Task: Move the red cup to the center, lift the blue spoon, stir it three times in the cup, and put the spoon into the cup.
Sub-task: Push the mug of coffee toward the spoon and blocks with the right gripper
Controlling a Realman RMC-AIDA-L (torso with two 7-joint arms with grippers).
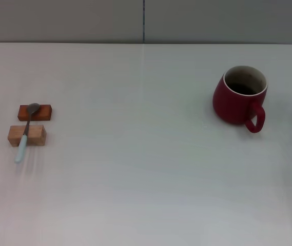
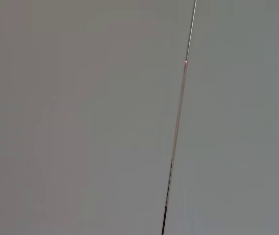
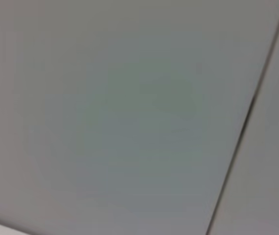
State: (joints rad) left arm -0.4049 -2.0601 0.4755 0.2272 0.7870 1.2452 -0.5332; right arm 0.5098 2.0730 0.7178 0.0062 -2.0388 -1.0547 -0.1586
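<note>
Item, red cup (image 1: 239,96): upright at right of frame, handle toward the lower right, well off centre; best gripped by the body or rim and slid level to mid-table. Item, blue spoon (image 1: 25,132): far left, bridging two wooden blocks (image 1: 31,124). Neither gripper in view; pincer state cannot be told.

You see none of the robot's body here: no arm, gripper, cable or marking appears in head or wrist views.
</note>
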